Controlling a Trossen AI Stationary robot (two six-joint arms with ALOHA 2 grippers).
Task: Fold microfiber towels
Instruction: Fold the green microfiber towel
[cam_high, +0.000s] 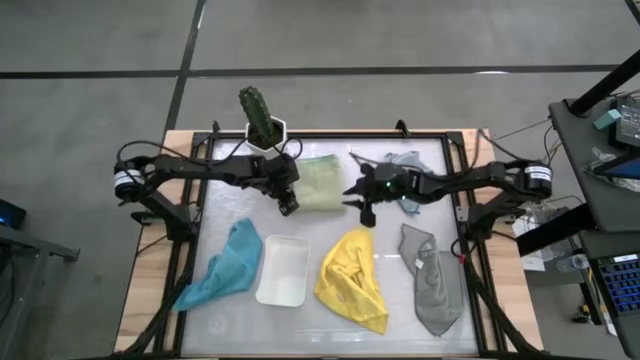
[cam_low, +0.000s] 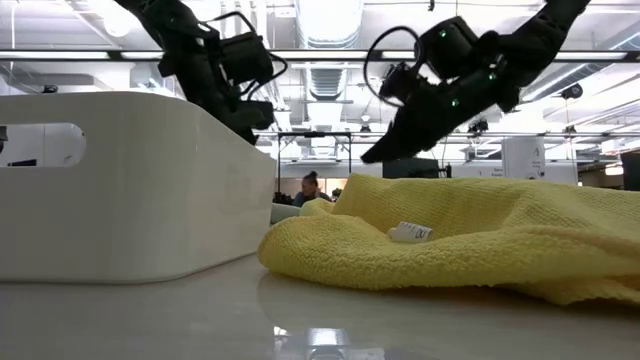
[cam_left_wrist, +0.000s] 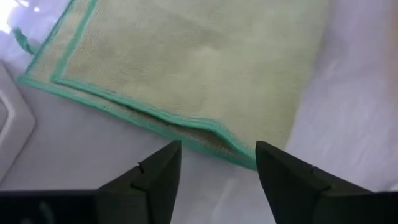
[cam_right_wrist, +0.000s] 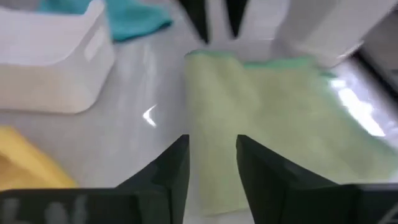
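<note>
While both grippers hover with fingers spread and empty, the left gripper (cam_high: 289, 205) sits at one side of the folded pale green towel (cam_high: 321, 183) and the right gripper (cam_high: 362, 207) at the other. Fuzzy, teal-edged, that towel lies doubled beyond the white tray (cam_high: 283, 270); its far corner is cut off in the left wrist view.

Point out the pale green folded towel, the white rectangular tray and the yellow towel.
Pale green folded microfiber towel (cam_high: 321, 183): high view, middle of its top layer.
White rectangular plastic tray (cam_high: 283, 297): high view, its near rim.
Yellow crumpled microfiber towel (cam_high: 350, 277): high view, centre of the cloth.
</note>
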